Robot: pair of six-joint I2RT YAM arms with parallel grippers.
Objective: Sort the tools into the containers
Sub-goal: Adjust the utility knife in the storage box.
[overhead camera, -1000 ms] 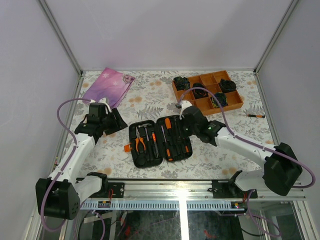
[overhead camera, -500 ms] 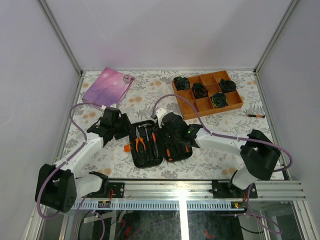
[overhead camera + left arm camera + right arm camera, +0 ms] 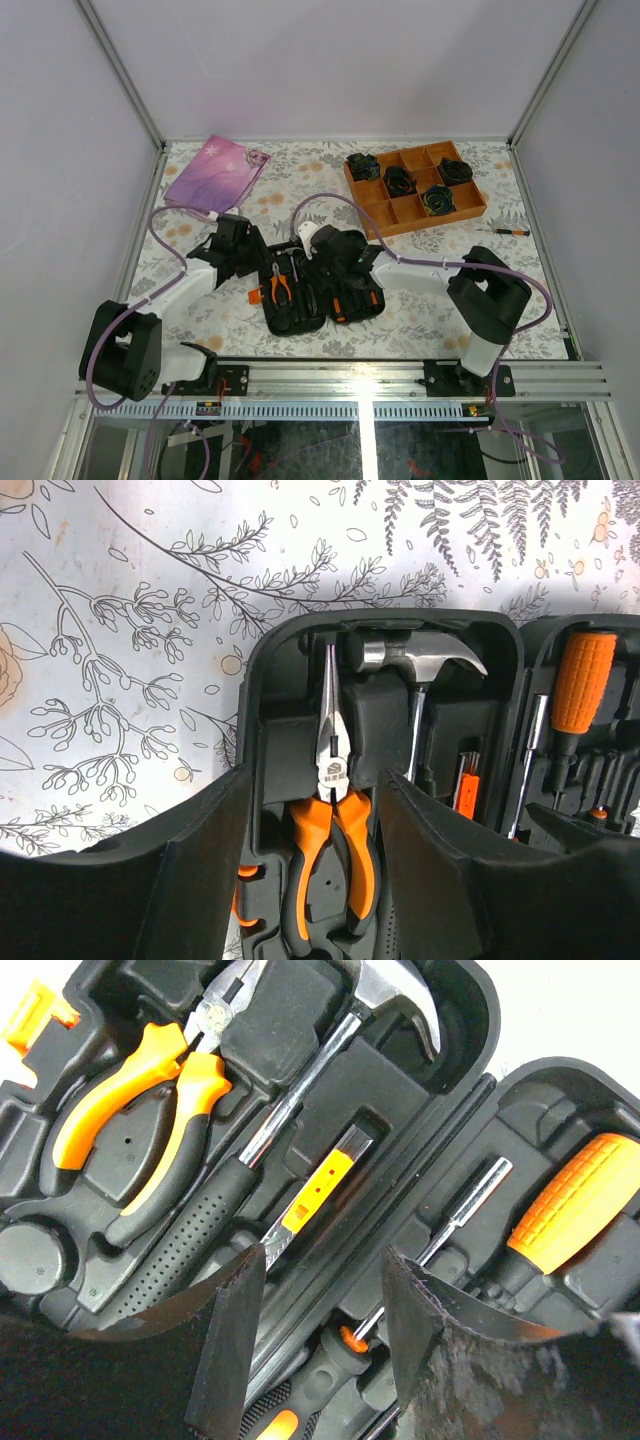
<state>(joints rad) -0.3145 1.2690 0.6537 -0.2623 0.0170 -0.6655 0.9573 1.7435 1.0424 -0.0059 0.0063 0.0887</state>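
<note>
The black tool case (image 3: 290, 318) lies open in front of both arms, with tools in its moulded slots. My left gripper (image 3: 256, 263) hangs over its left half. Its jaws (image 3: 315, 780) stand open on either side of the orange-handled pliers (image 3: 335, 825), gripping nothing. A hammer (image 3: 415, 658) lies beside the pliers. My right gripper (image 3: 323, 266) is over the case's hinge and open (image 3: 322, 1258). Below it are an orange-and-silver knife (image 3: 318, 1188) and a slim driver shaft (image 3: 468, 1208). A thick orange handle (image 3: 580, 1200) sits in the right half. One loose screwdriver (image 3: 506, 231) lies at the far right.
An orange divided tray (image 3: 378, 212) with black rosette bundles stands at the back right. A pink-purple pouch (image 3: 214, 172) lies at the back left. The floral cloth (image 3: 430, 320) covers the table, and grey walls close in both sides.
Both arms have swung inward over the case. The left gripper moved right onto its left half, and the right gripper moved left from the right half to the hinge.
</note>
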